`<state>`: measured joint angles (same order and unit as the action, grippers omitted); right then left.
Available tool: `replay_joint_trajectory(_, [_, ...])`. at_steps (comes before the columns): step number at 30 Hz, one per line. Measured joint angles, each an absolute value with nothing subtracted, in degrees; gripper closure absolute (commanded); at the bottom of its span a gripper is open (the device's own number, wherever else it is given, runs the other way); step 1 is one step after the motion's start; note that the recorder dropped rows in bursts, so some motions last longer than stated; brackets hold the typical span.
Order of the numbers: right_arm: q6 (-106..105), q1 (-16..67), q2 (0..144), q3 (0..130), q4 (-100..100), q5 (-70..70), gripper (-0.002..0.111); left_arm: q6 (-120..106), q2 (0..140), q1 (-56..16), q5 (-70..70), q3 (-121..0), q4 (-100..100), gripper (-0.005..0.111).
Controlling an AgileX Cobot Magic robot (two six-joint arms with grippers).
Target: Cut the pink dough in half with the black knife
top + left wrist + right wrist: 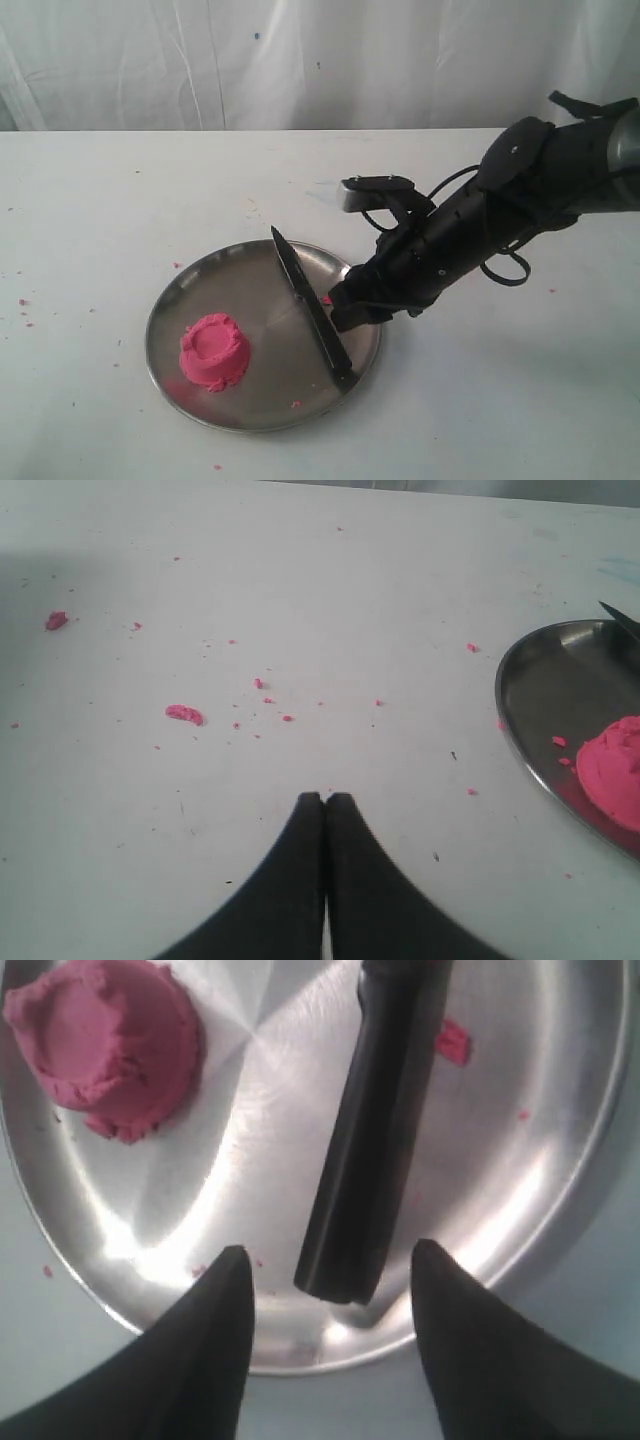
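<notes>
Partly open jaws on the right gripper [330,1252] straddle the black knife [375,1140] handle, probably lining up a grab. It lies across the plate [500,1210] with the pink dough [105,1045] nearby, 1 uncut mound. The left gripper [326,798] sits pinched shut, aside.

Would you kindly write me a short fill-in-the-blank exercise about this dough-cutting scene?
1. The pink dough is in ___ piece on the steel plate.
2. The black knife lies across the same ___.
3. The right claw is ___, flanking the knife's handle.
4. The left claw is ___.
Missing words: one, plate, open, shut
</notes>
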<state>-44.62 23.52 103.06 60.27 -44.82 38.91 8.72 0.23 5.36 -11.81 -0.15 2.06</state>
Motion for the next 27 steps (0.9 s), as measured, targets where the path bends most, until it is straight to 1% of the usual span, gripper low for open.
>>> replay_joint_trajectory(4, [-47.8,25.2,103.6,62.5,-45.3,35.8,0.062,8.7,0.2,5.4,-11.8,-0.2,2.1,0.107])
replay_joint_trajectory(7, [-47.0,26.8,105.6,64.7,-42.0,32.8,0.062,8.7,0.2,5.4,-11.8,-0.2,2.1,0.107])
replay_joint_trajectory(15, [-40.1,29.4,109.7,69.8,-29.9,33.3,0.062,8.7,0.2,5.4,-11.8,-0.2,2.1,0.107])
replay_joint_trajectory(21, [-20.8,32.8,111.6,74.0,-6.6,37.0,0.062,8.7,0.2,5.4,-11.8,-0.2,2.1,0.107])
replay_joint_trajectory(27, [-14.3,38.2,111.6,75.9,-1.0,39.2,0.062,8.7,0.2,5.4,-11.8,-0.2,2.1,0.107])
